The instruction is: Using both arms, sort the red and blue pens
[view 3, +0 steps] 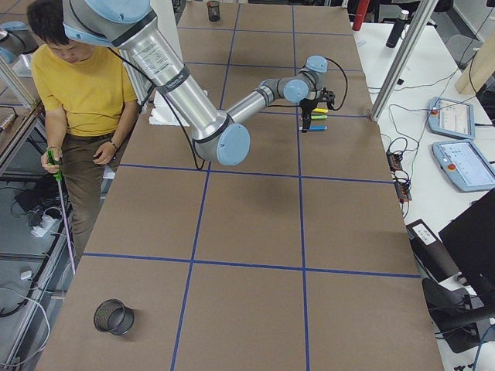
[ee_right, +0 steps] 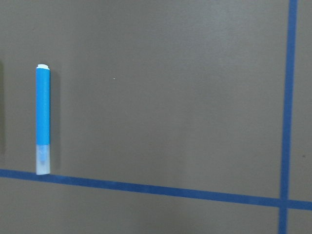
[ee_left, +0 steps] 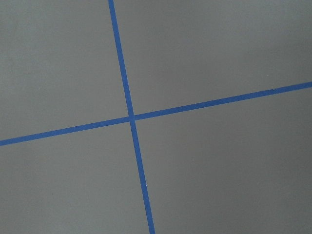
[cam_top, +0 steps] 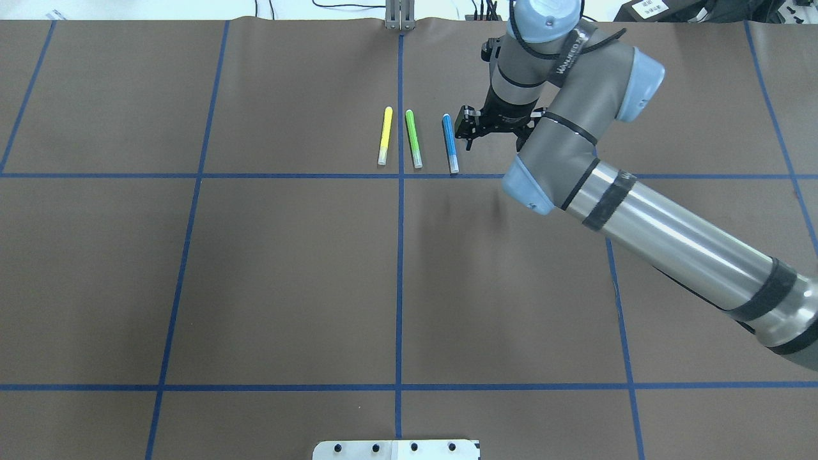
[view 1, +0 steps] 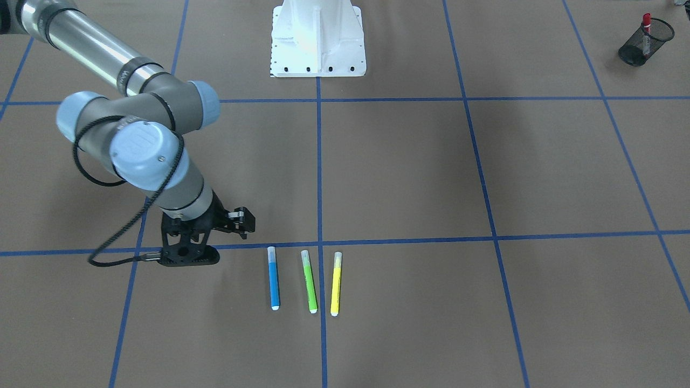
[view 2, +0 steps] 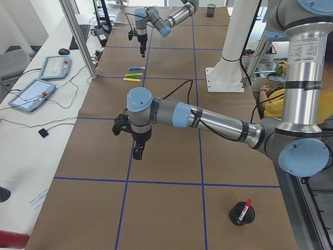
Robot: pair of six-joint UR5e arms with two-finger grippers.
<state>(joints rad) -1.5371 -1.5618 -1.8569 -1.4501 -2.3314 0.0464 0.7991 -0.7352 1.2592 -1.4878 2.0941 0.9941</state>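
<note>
**Pens, grippers: present positions**

Blue pen (view 1: 274, 283): flat on worktop (view 1: 409, 172), beside green pen (view 1: 309, 282), not touching.
Red pen (view 1: 646, 21): standing in mesh cup (view 1: 641, 46).
Right gripper (view 1: 213, 237): jaws apart, near blue pen.
Left gripper (view 2: 136, 151): jaw state cannot be told.

The right arm (cam_top: 645, 223) reaches far forward, wrist bent downward, with the right gripper (cam_top: 466, 130) pointing down and apparently spread apart. The left arm (view 2: 208, 117) stretches out level, its left gripper (view 2: 137, 152) hanging straight down.
</note>
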